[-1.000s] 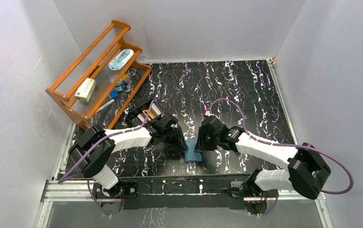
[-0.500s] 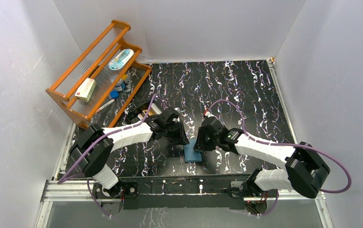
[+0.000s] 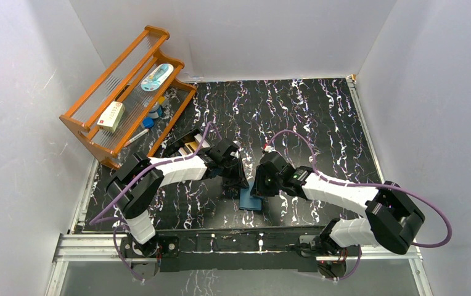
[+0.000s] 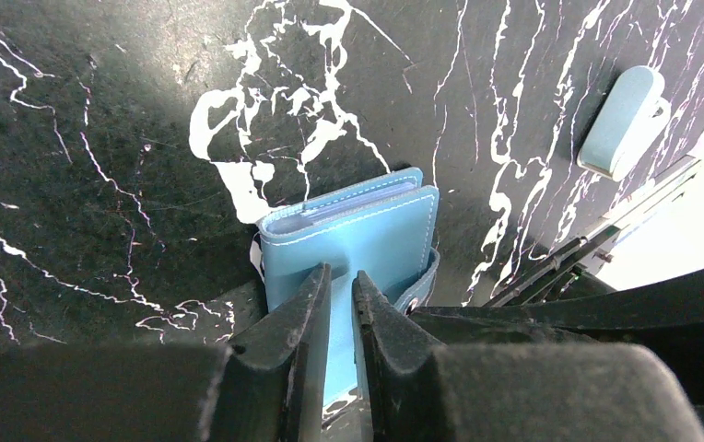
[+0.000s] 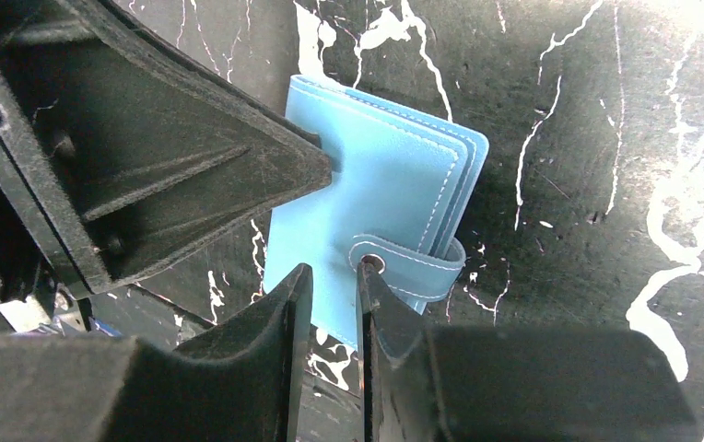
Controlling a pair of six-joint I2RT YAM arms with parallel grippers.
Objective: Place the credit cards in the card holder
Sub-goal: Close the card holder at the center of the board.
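Observation:
The teal card holder [image 3: 251, 200] lies closed on the black marbled table near the front edge, its snap tab [image 5: 413, 267] wrapped over the cover. My left gripper [image 3: 238, 182] is shut and empty, its tips resting on the holder's cover [image 4: 367, 235]. My right gripper [image 3: 258, 188] is part open and empty, its tips at the holder's near edge [image 5: 394, 175], one fingertip [image 5: 367, 276] touching the snap. Whitish and orange-tan credit cards [image 3: 188, 147] stand in a black box behind the left arm, partly hidden.
The black open-topped box [image 3: 177, 150] sits left of centre. A wooden rack [image 3: 128, 92] at the back left holds a white-and-red box [image 3: 111, 116] and small items. A pale blue clip-like object [image 4: 623, 120] lies beyond the holder.
My left gripper has shifted a little right and back over the holder, and its elbow has swung inward. My right gripper has edged slightly left. The holder has not moved.

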